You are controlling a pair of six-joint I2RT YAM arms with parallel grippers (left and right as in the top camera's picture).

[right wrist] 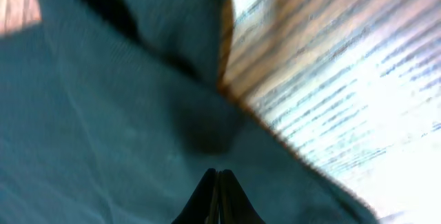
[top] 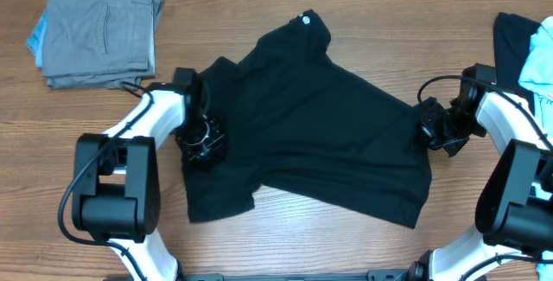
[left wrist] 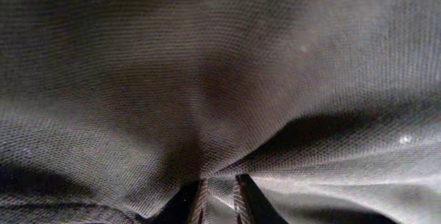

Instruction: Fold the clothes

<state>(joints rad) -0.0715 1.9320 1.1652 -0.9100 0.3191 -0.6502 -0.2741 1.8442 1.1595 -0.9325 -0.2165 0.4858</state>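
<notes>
A black short-sleeved shirt lies spread and creased across the middle of the table, with its small round white logo at the far edge. My left gripper sits on the shirt's left part. In the left wrist view its fingers are slightly open with black cloth between them. My right gripper is at the shirt's right edge. In the right wrist view its fingers are pressed together over the dark cloth, with bare wood beside it.
A folded grey garment lies on a light blue one at the back left. A black garment and a light blue one lie at the right edge. The wooden table shows at the front.
</notes>
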